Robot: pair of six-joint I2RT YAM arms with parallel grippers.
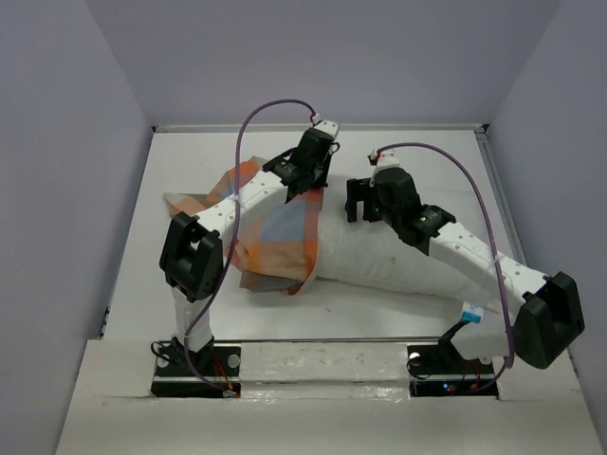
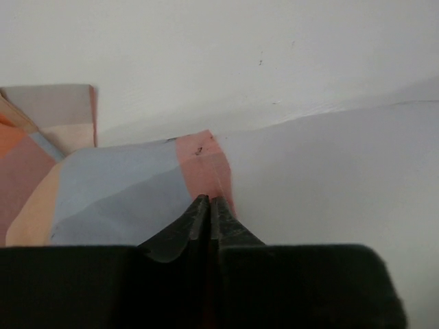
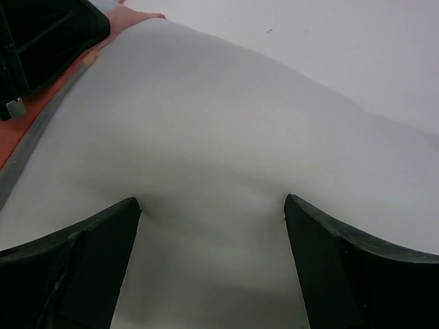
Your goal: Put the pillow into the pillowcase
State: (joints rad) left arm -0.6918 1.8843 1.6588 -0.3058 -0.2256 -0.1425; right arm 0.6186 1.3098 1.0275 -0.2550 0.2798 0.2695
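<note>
The left gripper (image 2: 209, 203) had its jaws pressed together, pinching the pinkish edge of the pillowcase (image 1: 275, 227) right where it met the pillow (image 1: 398, 258)! The pillow lay across the table (image 1: 427, 156), its left end tucked inside the checked case, the rest bare white and stretching right. Over that bare part the right gripper (image 3: 212, 203) hung with its 2 fingers spread wide, tips low over the white surface.
</note>
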